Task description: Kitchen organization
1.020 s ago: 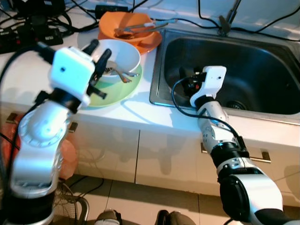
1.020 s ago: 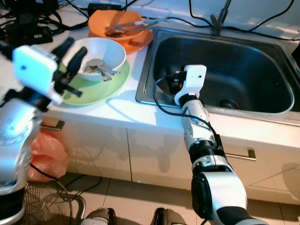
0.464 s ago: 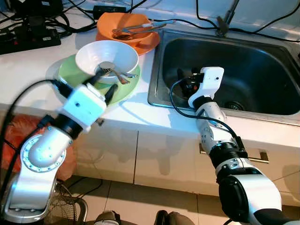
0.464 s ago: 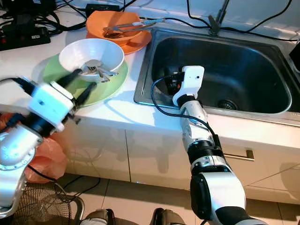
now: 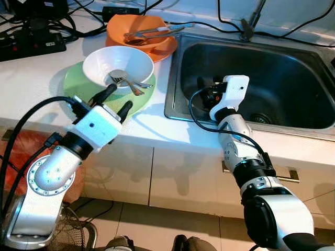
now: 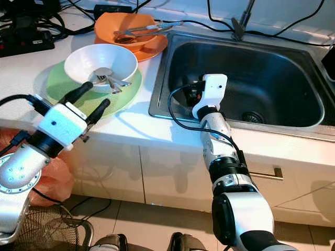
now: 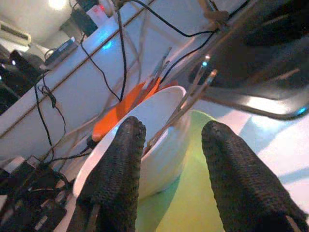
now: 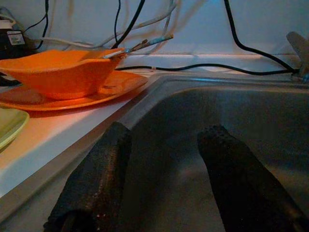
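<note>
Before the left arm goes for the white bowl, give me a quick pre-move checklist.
1. Left gripper open, holding nothing: ok.
2. Left gripper aimed at the white bowl, short of its rim: ok.
3. Bowl sits on the green plate: ok.
4. Bowl free of loose items: not ok, a fork and a spoon lie inside.
5. Right gripper open, parked in the sink, off the path: ok.
6. Bowl's weight or slipperiness: cannot tell.

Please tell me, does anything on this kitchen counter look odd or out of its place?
Yes. Black cables and a power strip lie on the counter beside the sink, an unusual spot near water. Utensils stick out over the orange bowl. Nothing looks spilled or broken.
</note>
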